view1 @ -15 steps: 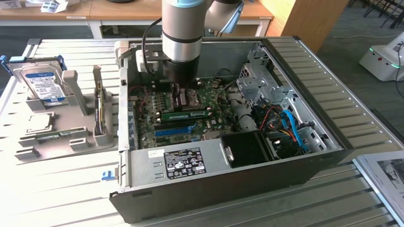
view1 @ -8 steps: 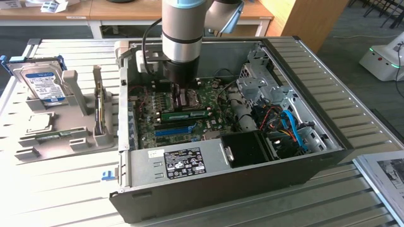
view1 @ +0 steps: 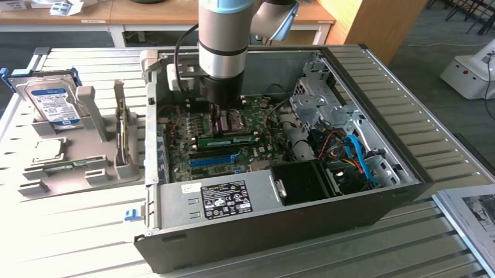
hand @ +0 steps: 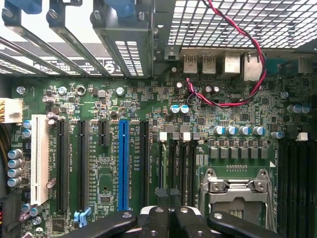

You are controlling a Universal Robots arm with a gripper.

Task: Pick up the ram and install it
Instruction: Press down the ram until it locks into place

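Press straight down with the shut gripper (view1: 222, 123), empty as far as can be told, on the ram (view1: 226, 139) standing in its slot at six o'clock of it in the exterior view; load evenly, no tilt.

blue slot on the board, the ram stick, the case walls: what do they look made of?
Blue slot: looks like moulded plastic, evenly coloured with a slight gloss.
Ram: green circuit board, probably fibreglass laminate, matte, with dark chips.
Case wall: likely painted sheet metal, dark grey and smooth; the perforated panel is bare metal.
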